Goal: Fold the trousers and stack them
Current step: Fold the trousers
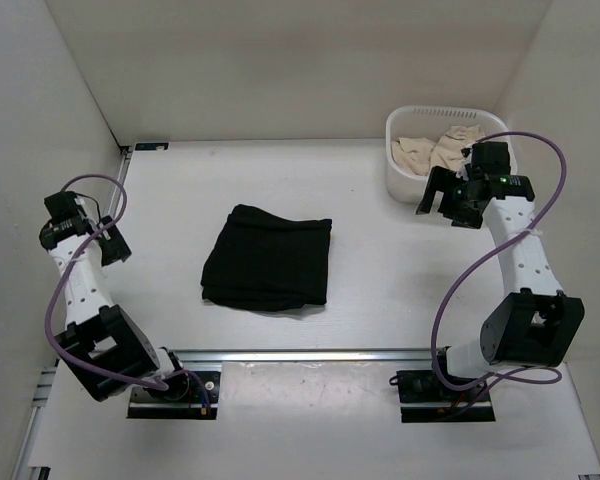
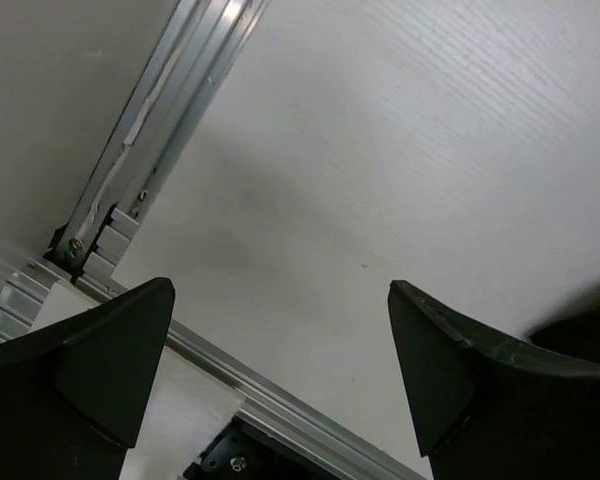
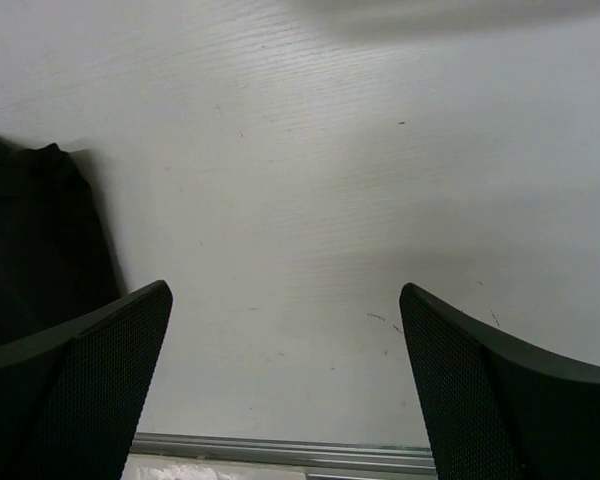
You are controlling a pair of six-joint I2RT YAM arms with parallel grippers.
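Observation:
The black trousers (image 1: 268, 258) lie folded into a compact rectangle in the middle of the table. An edge of them shows at the left of the right wrist view (image 3: 30, 250) and a dark corner at the right of the left wrist view (image 2: 585, 325). My left gripper (image 1: 105, 240) is open and empty, raised at the table's left side, well apart from the trousers. My right gripper (image 1: 435, 200) is open and empty, raised to the right of the trousers, just in front of the basket. In both wrist views only bare table lies between the fingers (image 2: 280, 300) (image 3: 285, 300).
A white basket (image 1: 405, 170) at the back right holds beige cloth garments (image 1: 435, 150). An aluminium rail (image 1: 310, 355) runs along the table's near edge, another rail (image 2: 150, 110) along the left edge. White walls enclose the table on three sides.

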